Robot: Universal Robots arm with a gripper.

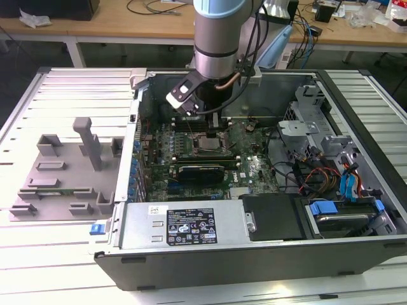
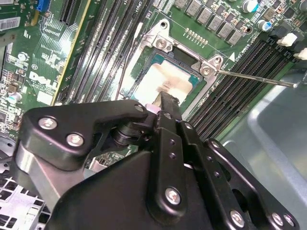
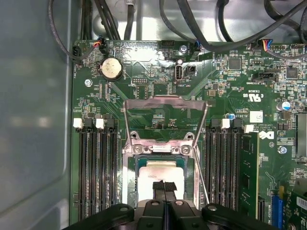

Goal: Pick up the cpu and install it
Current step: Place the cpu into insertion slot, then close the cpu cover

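Exterior view: the arm [image 1: 219,38] reached down into the open computer case [image 1: 254,267]. The gripper [image 1: 212,130] was low over the socket [image 1: 206,146], mid motherboard [image 1: 257,168]. Finger state was unreadable here. The drive cage [image 1: 331,159] sat toward the exterior view's right, well apart from the arm. There was open room above the board.

Second wrist view: the cpu [image 2: 163,76] lay flat in the socket, silver top up, greenish rim inside the metal frame. The gripper [image 2: 165,98] had its fingers pressed together, with no gap and nothing between them. The tips were at the chip's near edge; I could not tell touching from just above. The lever [image 2: 254,78] was released and stuck out over the memory slots [image 2: 235,72].

First wrist view: the cpu [image 3: 160,167] looked square to the socket frame, with the narrow fingertips over its near half. The load plate [image 3: 165,103] stood swung open just beyond the chip. The lever ran just beside the socket edge. Memory slots flanked both sides, a memory stick [image 3: 248,172] stood near, and the case wall [image 3: 33,120] was well apart.

Judgement: the pick and the drop-in looked done. The step in hand was likely seating or checking the chip, with the socket not yet clamped. Any further move called for straight vertical travel with no sideways drag on the chip. The plate, lever and slots boxed in the sides, so the free path was upward.
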